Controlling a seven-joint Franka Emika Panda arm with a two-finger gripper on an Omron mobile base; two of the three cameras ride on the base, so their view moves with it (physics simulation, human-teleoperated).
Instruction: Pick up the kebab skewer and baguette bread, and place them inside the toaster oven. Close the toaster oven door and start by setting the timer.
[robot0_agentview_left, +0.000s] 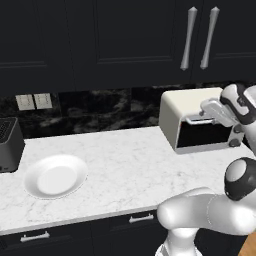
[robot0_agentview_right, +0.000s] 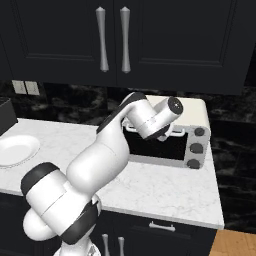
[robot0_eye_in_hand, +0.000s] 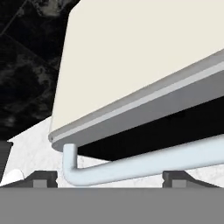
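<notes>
Claw (robot0_eye_in_hand: 107, 178) sits spread at the toaster oven (robot0_agentview_left: 187, 107), at the right end of the counter (robot0_agentview_left: 125, 160). In hand view the silver handle (robot0_eye_in_hand: 144, 164) of the toaster oven door (robot0_agentview_left: 202, 134) runs crosswise just ahead of both fingertips (robot0_eye_in_hand: 43, 178), nothing pinched. Door looks near shut. White plate (robot0_agentview_left: 55, 176) lies bare, far left.

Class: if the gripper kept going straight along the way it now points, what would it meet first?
Most likely the silver bar handle of the toaster oven door: it lies across the open gripper, just beyond the fingertips, though exact depth is unclear.
</notes>
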